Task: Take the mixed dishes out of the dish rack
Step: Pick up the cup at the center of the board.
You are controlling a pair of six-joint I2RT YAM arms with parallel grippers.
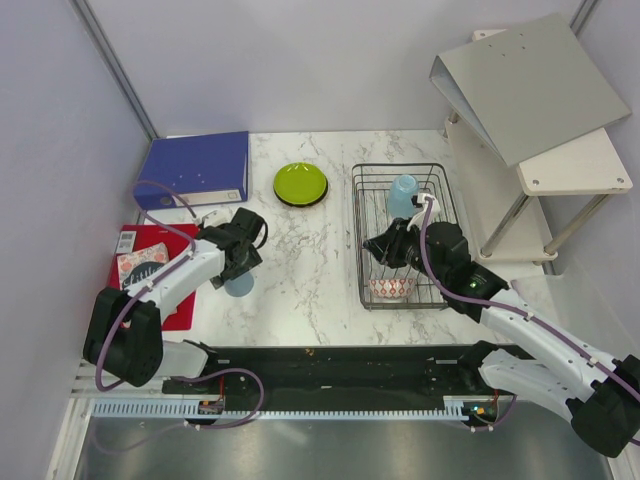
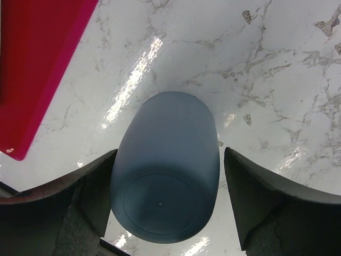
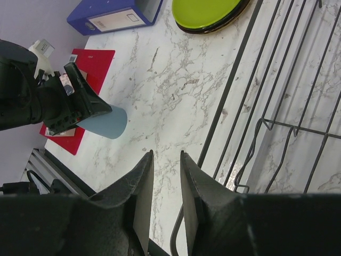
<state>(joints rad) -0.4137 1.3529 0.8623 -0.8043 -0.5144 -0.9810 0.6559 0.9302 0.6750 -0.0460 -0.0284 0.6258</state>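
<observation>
**Left claw straddles a blue cup; right claw hangs empty at the rack**

The left gripper (image 2: 169, 154) stands open around a light blue cup (image 2: 165, 181). The wrist view shows the cup's base towards the camera. The left finger (image 2: 80, 202) lies against the cup's side, and a thin strip of table shows between the cup and the right finger (image 2: 266, 202). The cup rests on the marble table (image 1: 310, 260). A red board (image 1: 150, 262) lies just to the cup's left, and a blue ring binder (image 1: 195, 168) sits beyond it at the back.

The right gripper (image 3: 167, 157) is almost closed, with only a narrow slit between its fingers and nothing in them. It hangs at the left side of the dish rack (image 1: 354, 230). Inside the rack, a second light blue cup (image 1: 402, 192) sits at the far end and a red-and-white patterned bowl (image 1: 391, 288) at the near end. A lime green plate (image 1: 301, 183) lies on the table between binder and rack, with a dark rim showing beneath it.
</observation>
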